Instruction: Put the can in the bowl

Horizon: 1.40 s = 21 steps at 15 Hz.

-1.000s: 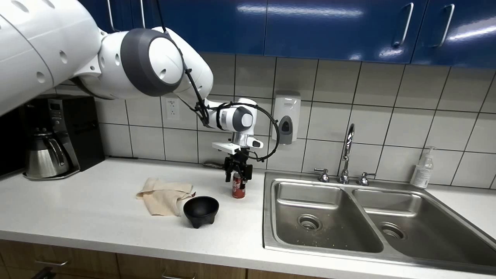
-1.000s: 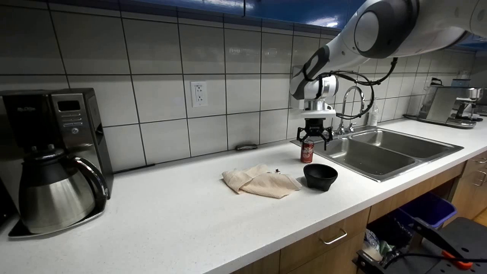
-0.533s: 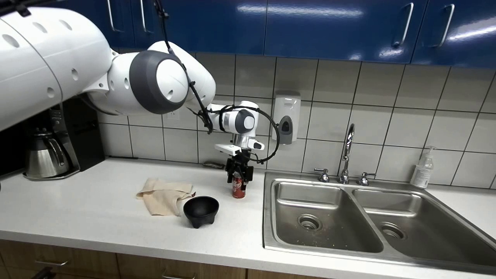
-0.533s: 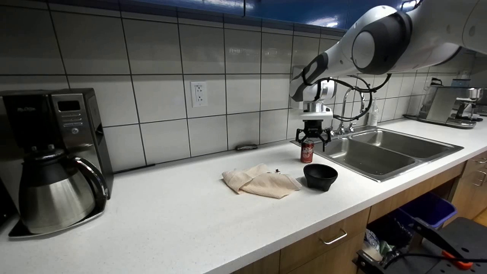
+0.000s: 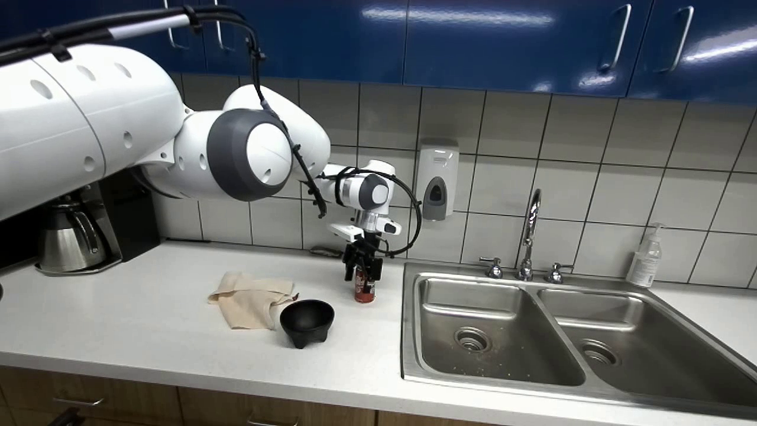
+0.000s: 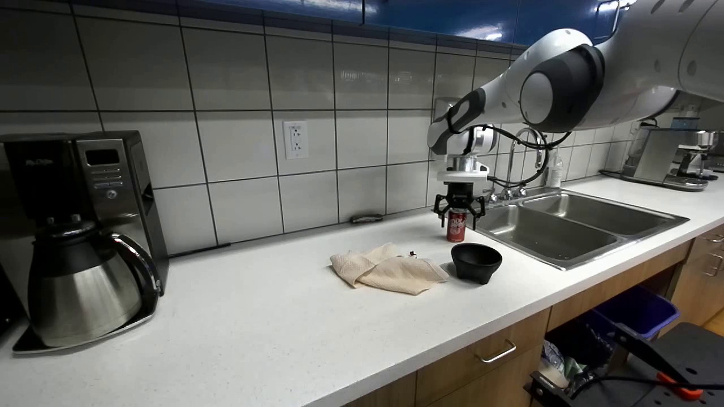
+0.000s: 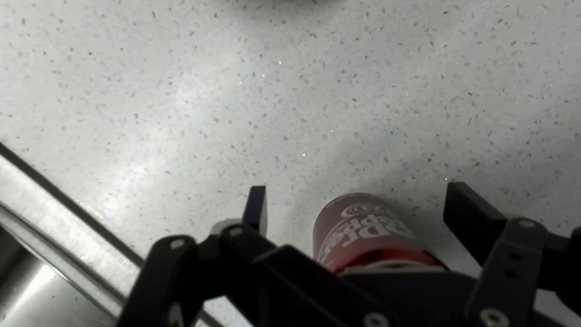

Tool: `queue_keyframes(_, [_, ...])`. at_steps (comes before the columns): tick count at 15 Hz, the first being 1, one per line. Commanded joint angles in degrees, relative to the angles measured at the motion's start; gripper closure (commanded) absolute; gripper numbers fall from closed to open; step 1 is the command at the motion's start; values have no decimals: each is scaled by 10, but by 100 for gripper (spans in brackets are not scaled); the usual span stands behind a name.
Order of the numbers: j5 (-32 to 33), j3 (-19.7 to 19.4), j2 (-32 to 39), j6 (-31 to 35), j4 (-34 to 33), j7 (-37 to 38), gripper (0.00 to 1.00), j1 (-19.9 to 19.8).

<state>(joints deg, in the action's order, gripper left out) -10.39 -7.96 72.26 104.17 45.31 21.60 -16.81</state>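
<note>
The Dr Pepper can [image 6: 456, 228] stands upright on the white speckled countertop [image 6: 254, 316], its long axis vertical, base down and top turned up toward my palm. My claw [image 7: 354, 195] points straight down over it with the fingers [image 7: 255, 211] spread, one on each side; in the wrist view, countertop shows between the can and either fingertip. From there the can looks aslant, its base toward the upper left and its rim toward the lower right, the white lettering upside down. Part of its top is hidden behind my black linkage.

In an exterior view, the can stands between the black footed bowl [image 5: 306, 329] and the double-basin steel sink [image 5: 563, 332], set farther back than the bowl, near it but apart. The bowl's mouth faces up. A rumpled beige cloth [image 5: 251, 299] lies just beside the bowl.
</note>
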Motion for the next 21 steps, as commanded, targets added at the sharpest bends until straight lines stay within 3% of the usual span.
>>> queue_keyframes(1, [-8,12,35,-36,-69,22,0,-18])
queue_keyframes(9, [-3,14,61,-57,-126,28,0,-35])
queue_keyframes(15, [-11,7,58,-54,-120,28,0,-31])
queue_keyframes(16, [-11,8,58,-54,-121,26,25,-31])
queue_keyframes(17, [-11,8,58,-54,-121,27,26,-31])
queue_keyframes(21, [-13,8,55,-53,-119,25,58,-32])
